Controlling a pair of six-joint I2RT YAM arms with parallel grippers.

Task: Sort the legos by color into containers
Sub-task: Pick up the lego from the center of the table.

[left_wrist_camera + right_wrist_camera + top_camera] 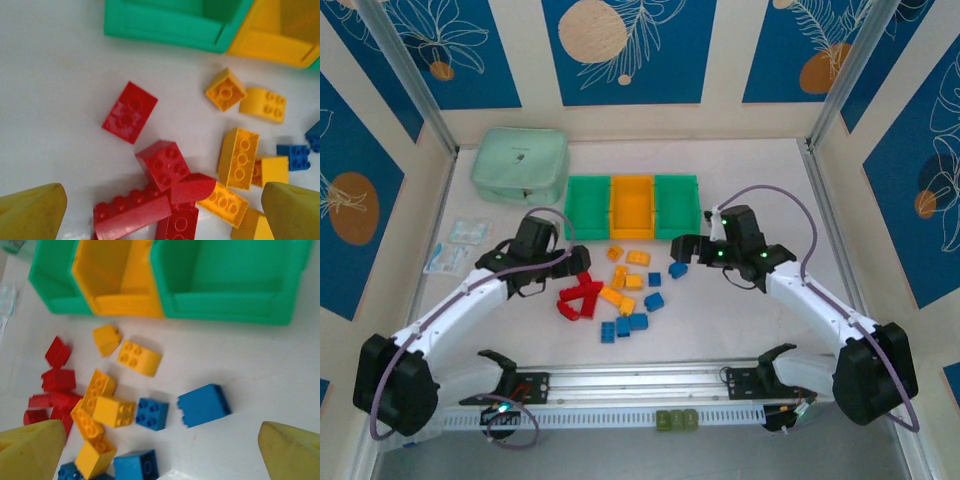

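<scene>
**Bricks unsorted on table; both grippers open**

The small plastic lego bricks (617,295) lie loose on the white table (760,160), all outside the bins. The red bricks (580,297) are to the left, the yellow-orange bricks (625,275) in the middle, and the blue bricks (638,318) nearer the arms and to the right. Just behind them, 3 open rectangular plastic bins stand side by side in a row: the left green bin (586,231), the orange-yellow bin (631,232) and the right green bin (678,230).

The left gripper (162,215) hovers over the red bricks, jaws spread wide, holding nothing. The right gripper (160,455) hovers above the blue bricks, jaws equally wide, empty. A pale mint-green soft zippered pouch (520,165) sits left of the bins.
</scene>
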